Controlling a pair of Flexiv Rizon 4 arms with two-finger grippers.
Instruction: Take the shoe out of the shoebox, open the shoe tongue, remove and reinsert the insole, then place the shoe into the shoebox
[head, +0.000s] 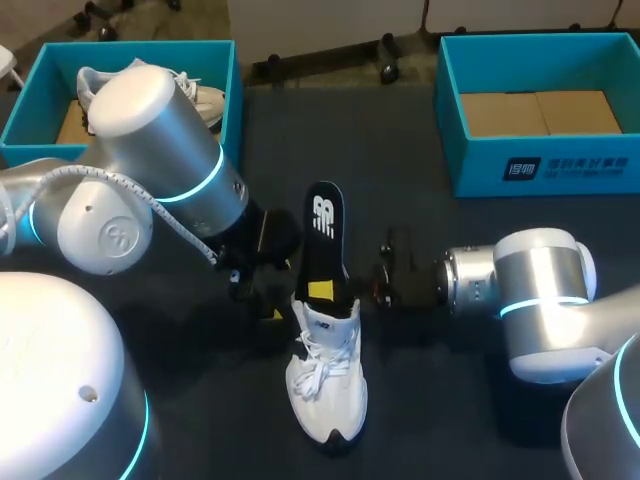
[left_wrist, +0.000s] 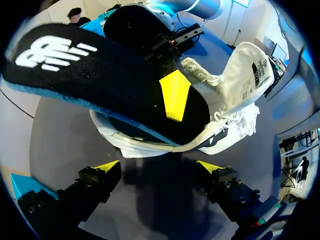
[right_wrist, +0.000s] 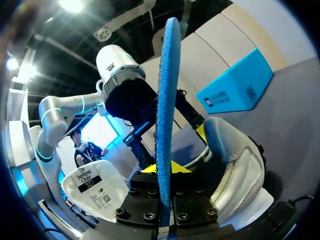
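Insole pinched at the shoe's mouth, half in, half out

The insole (head: 325, 232) slants up and away from the shoe (head: 326, 385). Its front end is inside the opening and its heel end is in the air on the far side. The right gripper (right_wrist: 164, 172) pinches it across its thickness just above the opening, one yellow tip on its top face. The left gripper (left_wrist: 159, 167) is spread wide just left of the shoe, holding nothing.

Whether it is coming out or going back in, the insole should probably travel along its own length, in line with the shoe. It looks like thin foam and may buckle if pushed from high up, so the low grip suits it. The shoe lies loose on the table (head: 470, 400) and could drag along. The left gripper is well placed to steady its side.

The insole is black with a white logo and a blue underside. The shoe is a white lace-up trainer standing on its sole mid-table, toe near and heel far. Its laces are slack. Its tongue (left_wrist: 247, 70) is pulled forward toward the toe, inner label showing. Two blue boxes sit at the far corners. The left box (head: 30, 100) holds another white shoe, and the right box (head: 540, 165) shows a bare cardboard floor.
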